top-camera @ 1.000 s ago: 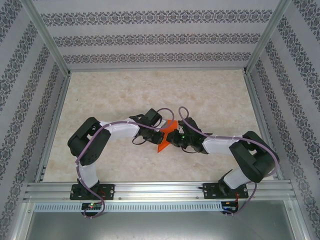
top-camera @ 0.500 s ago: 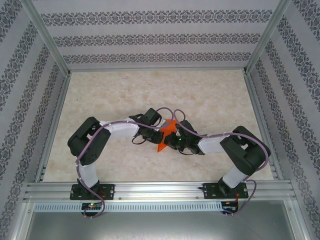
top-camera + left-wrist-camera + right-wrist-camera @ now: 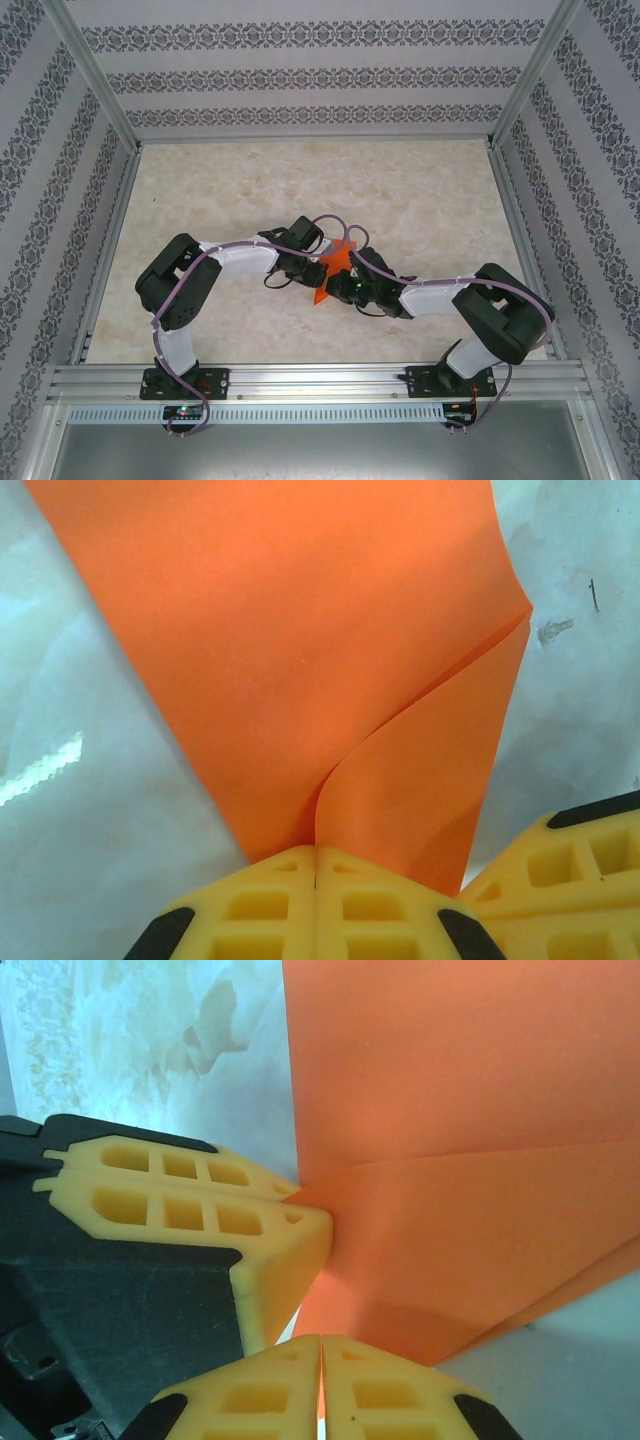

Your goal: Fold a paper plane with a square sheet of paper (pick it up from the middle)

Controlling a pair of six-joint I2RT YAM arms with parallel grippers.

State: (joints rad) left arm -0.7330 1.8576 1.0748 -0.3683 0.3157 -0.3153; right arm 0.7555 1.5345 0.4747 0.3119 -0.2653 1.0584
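Note:
The orange sheet of paper [image 3: 338, 256] is held up between both arms near the table's middle, folded into layers with a curved flap [image 3: 430, 770]. My left gripper [image 3: 316, 856] is shut on the paper's near edge, its yellow fingers pressed together. My right gripper [image 3: 321, 1345] is also shut on the paper, a thin orange sliver showing between its fingers. The two grips sit close together: the left gripper's fingers [image 3: 190, 1200] touch the paper [image 3: 460, 1150] just left of the right one. From above, the left gripper [image 3: 320, 268] and right gripper [image 3: 338, 282] meet at the sheet.
The marbled tabletop [image 3: 300, 190] lies beneath the paper. Aluminium frame rails [image 3: 310, 380] run along the near edge, and patterned walls [image 3: 310, 75] close off the other three sides. Purple cables [image 3: 340, 222] loop over both wrists.
The right arm's elbow swung and its wrist shifted a little left and nearer, covering the paper so less of it shows from above. The left arm stayed put.

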